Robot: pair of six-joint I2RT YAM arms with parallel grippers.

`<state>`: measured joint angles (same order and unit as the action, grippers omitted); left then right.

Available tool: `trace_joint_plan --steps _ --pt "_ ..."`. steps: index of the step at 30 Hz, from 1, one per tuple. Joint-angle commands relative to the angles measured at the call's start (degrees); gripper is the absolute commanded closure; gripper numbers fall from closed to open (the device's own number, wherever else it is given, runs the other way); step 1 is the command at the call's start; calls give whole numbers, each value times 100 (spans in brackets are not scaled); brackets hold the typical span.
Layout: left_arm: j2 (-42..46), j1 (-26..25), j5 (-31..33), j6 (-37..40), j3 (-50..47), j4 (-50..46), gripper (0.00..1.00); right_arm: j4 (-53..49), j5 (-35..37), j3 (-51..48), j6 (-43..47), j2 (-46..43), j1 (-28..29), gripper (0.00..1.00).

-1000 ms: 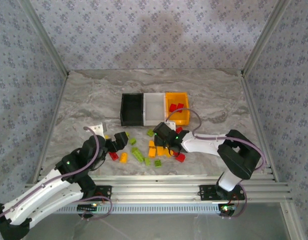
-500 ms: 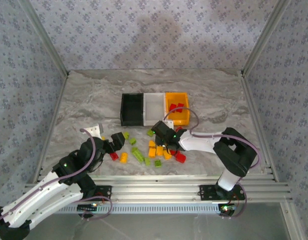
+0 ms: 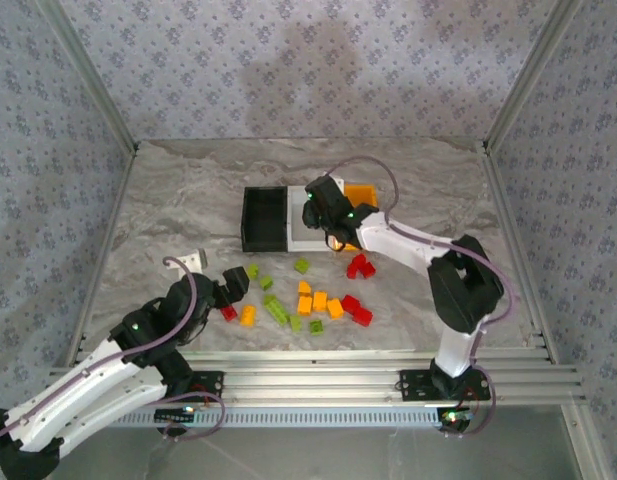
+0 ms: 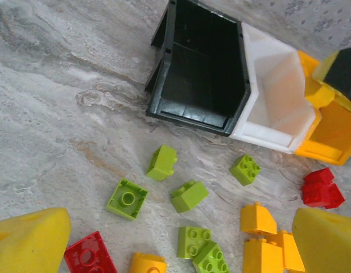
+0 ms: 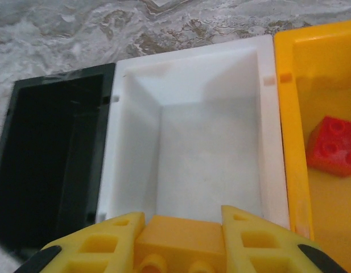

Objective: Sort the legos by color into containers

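Three bins stand in a row: black bin [image 3: 262,219], white bin [image 3: 300,236], orange-yellow bin [image 3: 365,193]. My right gripper [image 5: 183,242] hovers over the white bin [image 5: 192,153], shut on an orange lego [image 5: 181,239]. A red lego [image 5: 333,146] lies in the orange-yellow bin [image 5: 289,142]. My left gripper [image 4: 181,239] is open above loose legos: lime ones [image 4: 189,195], orange ones [image 4: 258,219], a red one [image 4: 90,256]. In the top view the left gripper [image 3: 231,284] sits at the pile's left edge and the right gripper [image 3: 325,205] is above the bins.
Loose red legos [image 3: 360,265] lie right of the pile on the marble table [image 3: 168,200]. A small white bracket [image 3: 195,259] sits on my left arm's wrist. Patterned walls and aluminium rails enclose the table.
My right arm lifted from the pile and swung back over the white bin with an orange lego. The left arm barely moved.
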<state>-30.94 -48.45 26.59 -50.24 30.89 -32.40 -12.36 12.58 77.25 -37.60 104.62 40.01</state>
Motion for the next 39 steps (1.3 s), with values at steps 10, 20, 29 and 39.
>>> trace_joint_plan --steps 10,20,29,39 --pt "-383 987 -973 414 -10 233 0 -599 -125 1053 508 364 -156 32" --pt "-1835 1681 -2218 1042 31 1184 8 185 -144 -987 198 -1240 144 30" --pt "-3523 1617 -1921 1706 523 1738 23 363 4 -2118 -220 -2181 218 30" --pt "-4807 1531 -1513 2092 979 2283 36 337 220 -2406 -274 -2679 227 30"
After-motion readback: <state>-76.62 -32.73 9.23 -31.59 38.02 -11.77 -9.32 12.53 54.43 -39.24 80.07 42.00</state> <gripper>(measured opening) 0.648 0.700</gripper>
